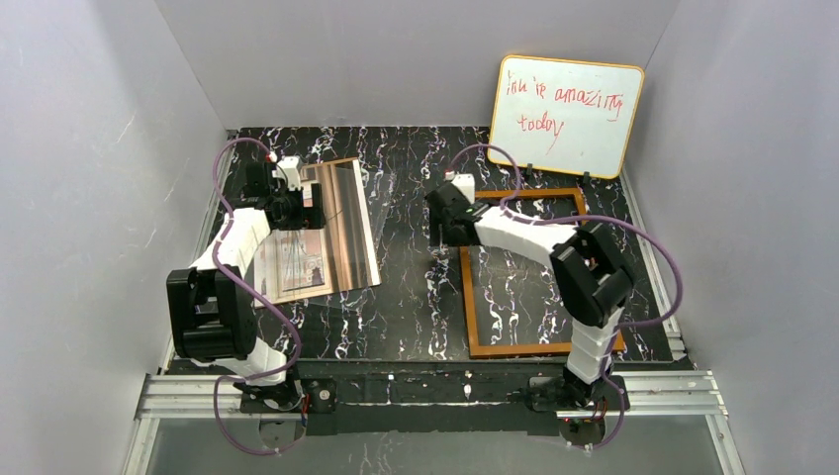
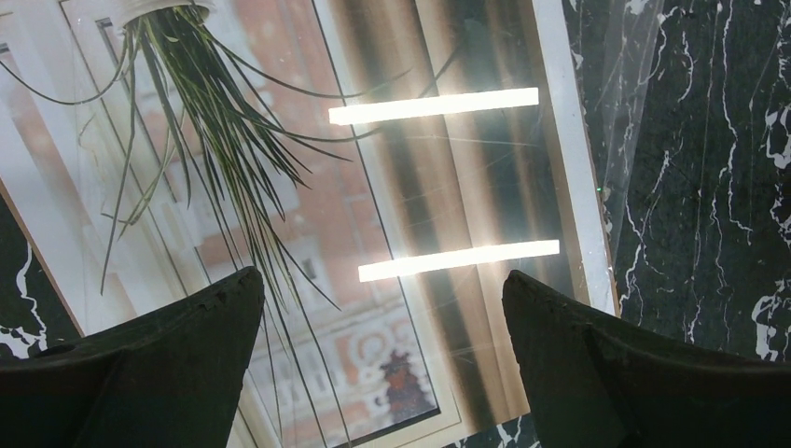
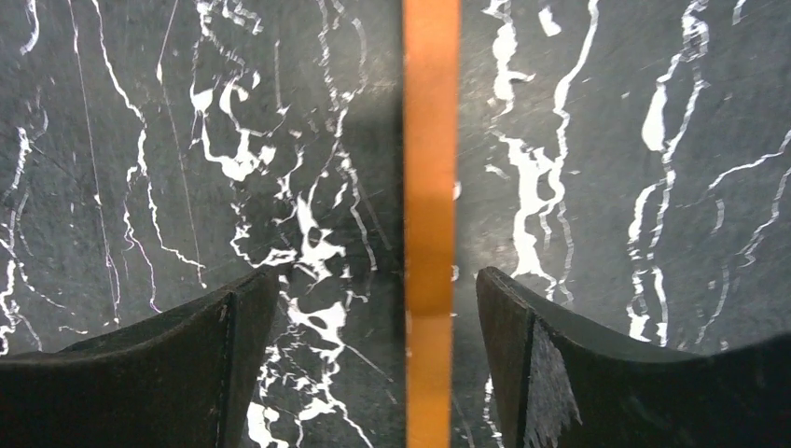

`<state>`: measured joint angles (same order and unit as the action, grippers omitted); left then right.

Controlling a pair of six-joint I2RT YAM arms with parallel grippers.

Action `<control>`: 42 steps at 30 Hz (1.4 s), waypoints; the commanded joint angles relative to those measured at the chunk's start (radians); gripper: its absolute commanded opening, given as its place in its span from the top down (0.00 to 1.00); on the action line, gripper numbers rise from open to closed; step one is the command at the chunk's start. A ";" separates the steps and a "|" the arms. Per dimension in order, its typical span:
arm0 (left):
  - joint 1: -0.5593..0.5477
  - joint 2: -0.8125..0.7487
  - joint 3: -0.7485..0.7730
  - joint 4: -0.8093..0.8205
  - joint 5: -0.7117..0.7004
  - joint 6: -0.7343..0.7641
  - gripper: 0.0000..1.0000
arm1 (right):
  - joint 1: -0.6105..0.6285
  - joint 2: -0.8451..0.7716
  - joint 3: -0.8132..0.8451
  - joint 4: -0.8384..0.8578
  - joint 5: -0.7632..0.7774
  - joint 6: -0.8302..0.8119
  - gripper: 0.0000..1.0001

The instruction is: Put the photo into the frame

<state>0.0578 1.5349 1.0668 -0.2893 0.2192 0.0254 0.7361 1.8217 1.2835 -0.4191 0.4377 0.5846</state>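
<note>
Photo (image 2: 280,233) flat on bench (image 1: 416,287), left side: thin, glossy, probably floppy and slippery, so pinch an edge. Left tool (image 2: 382,299) released above it. Right tool (image 3: 373,299) released astride frame (image 3: 431,187) rail.

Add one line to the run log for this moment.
left gripper: open above photo | right gripper: open, one rail of frame between fingers | photo: on table, outside frame | step: insertion not started

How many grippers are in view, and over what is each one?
2. The left gripper hangs open over the photo, at the left. The right gripper hangs open over one rail of the frame, at the right. No more seem hidden.
</note>
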 commanded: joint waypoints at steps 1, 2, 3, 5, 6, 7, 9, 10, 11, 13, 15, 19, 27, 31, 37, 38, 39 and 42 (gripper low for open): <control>0.006 -0.059 0.034 -0.067 0.053 0.038 0.02 | 0.078 0.063 0.079 -0.130 0.163 0.081 0.17; 0.006 -0.059 0.037 -0.074 0.054 0.042 0.02 | 0.084 0.071 0.075 -0.138 0.167 0.098 0.19; 0.006 -0.058 0.038 -0.081 0.055 0.046 0.02 | 0.091 0.074 0.066 -0.142 0.167 0.112 0.22; 0.006 -0.055 0.042 -0.095 0.059 0.055 0.02 | 0.099 0.072 0.045 -0.149 0.171 0.145 0.24; 0.006 -0.054 0.044 -0.103 0.063 0.061 0.02 | 0.103 0.068 0.033 -0.153 0.173 0.158 0.24; 0.006 -0.053 0.045 -0.109 0.067 0.064 0.02 | 0.106 0.060 0.020 -0.152 0.174 0.170 0.25; 0.007 -0.057 0.044 -0.117 0.072 0.069 0.02 | 0.116 0.042 -0.006 -0.151 0.178 0.182 0.26; 0.007 -0.059 0.044 -0.119 0.077 0.073 0.02 | 0.119 0.032 -0.015 -0.153 0.181 0.187 0.26; 0.007 -0.060 0.040 -0.121 0.082 0.074 0.02 | 0.125 0.024 -0.024 -0.157 0.184 0.192 0.27; 0.006 -0.062 0.038 -0.126 0.093 0.077 0.02 | 0.131 0.006 -0.040 -0.165 0.187 0.202 0.29; 0.006 -0.064 0.036 -0.130 0.095 0.079 0.02 | 0.133 -0.010 -0.063 -0.174 0.189 0.216 0.30; 0.005 -0.068 0.038 -0.145 0.113 0.078 0.02 | 0.134 -0.034 -0.133 -0.166 0.175 0.241 0.33; -0.012 -0.065 0.055 -0.171 0.120 0.070 0.02 | 0.143 -0.030 -0.176 -0.122 0.104 0.260 0.55; -0.019 -0.068 0.043 -0.175 0.123 0.071 0.02 | 0.151 -0.017 -0.114 -0.126 0.063 0.273 0.71; -0.025 -0.078 0.048 -0.191 0.154 0.070 0.02 | 0.173 -0.021 0.071 -0.181 0.021 0.297 0.88; -0.025 -0.080 0.052 -0.194 0.163 0.074 0.02 | 0.177 -0.024 0.102 -0.186 0.010 0.297 0.89; -0.025 -0.084 0.055 -0.200 0.177 0.080 0.02 | 0.180 -0.025 0.136 -0.187 -0.005 0.292 0.90; -0.025 -0.098 0.071 -0.207 0.208 0.087 0.02 | 0.182 -0.039 0.240 -0.177 -0.082 0.276 0.93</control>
<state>0.0368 1.5047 1.0885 -0.4538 0.3573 0.0959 0.9066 1.8210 1.3766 -0.6037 0.4366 0.8658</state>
